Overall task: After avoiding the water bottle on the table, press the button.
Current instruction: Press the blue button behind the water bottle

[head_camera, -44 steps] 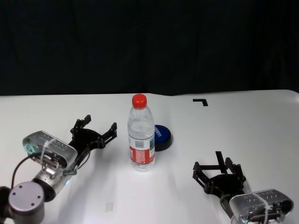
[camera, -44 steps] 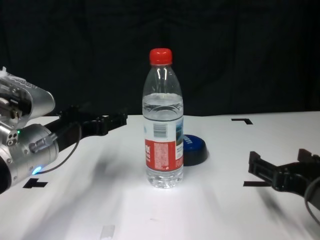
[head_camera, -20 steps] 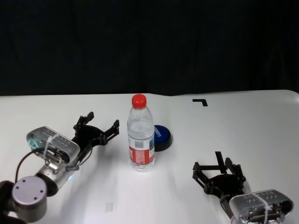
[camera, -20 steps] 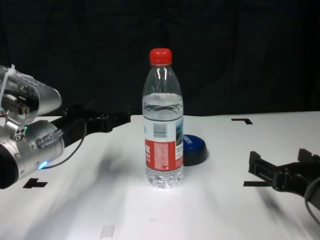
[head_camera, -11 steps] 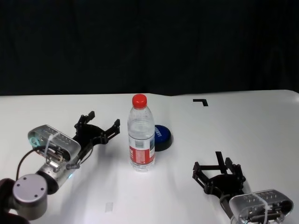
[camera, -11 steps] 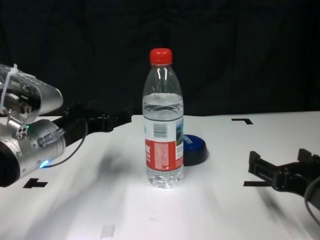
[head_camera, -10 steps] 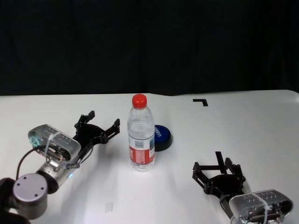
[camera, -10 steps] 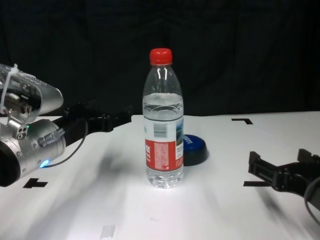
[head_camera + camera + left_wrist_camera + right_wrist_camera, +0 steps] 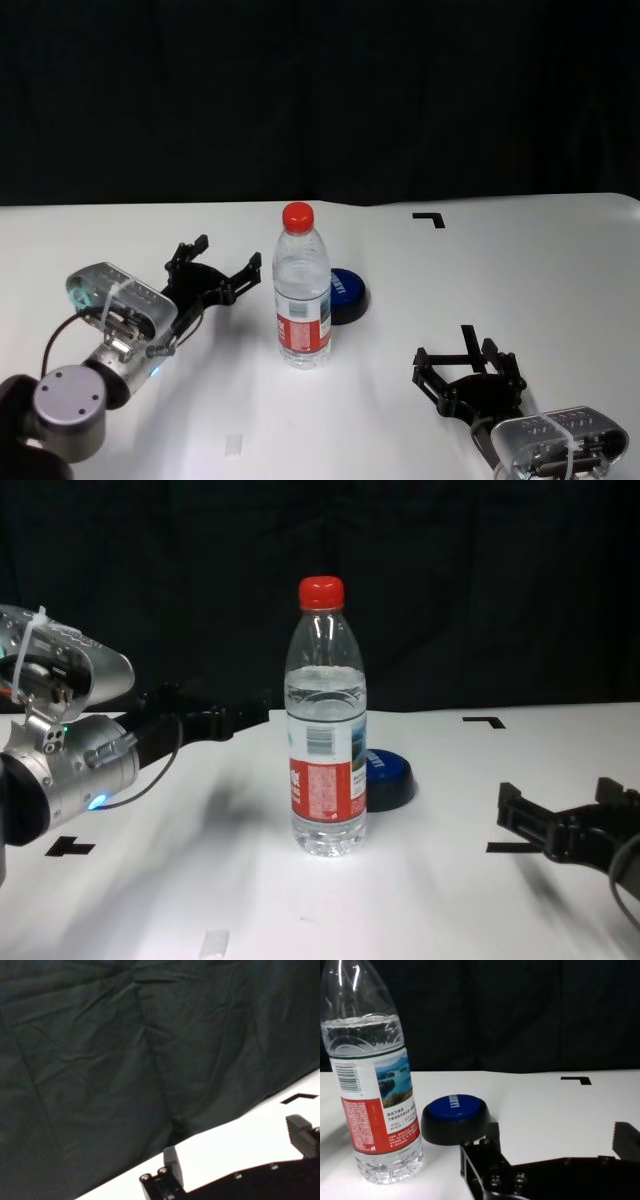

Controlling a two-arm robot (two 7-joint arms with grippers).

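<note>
The water bottle (image 9: 302, 288) stands upright near the middle of the table (image 9: 560, 270), red cap on, water almost up to the shoulder. The button (image 9: 346, 293) sits flat just behind it and toward the robot's right, close to the bottle's base; from the chest view the bottle covers the button's left edge. In the right wrist view the two show a narrow gap at table level (not touching).

The left gripper (image 9: 218, 270) hangs above the table on the left of the bottle, fingers spread wide, pinching nothing, tips pointing toward the bottle and the far edge. It is near the bottle but apart from it, at roughly mid-bottle height in the chest view. Left wrist view shows mostly the dark curtain (image 9: 125, 1050) plus a strip of table and both fingertips apart.

The right gripper (image 9: 468, 362) sits low at the near right side of the table, well apart from bottle and button, fingers spread, holding nothing. A black corner mark (image 9: 430, 217) lies at the far right of the table.
</note>
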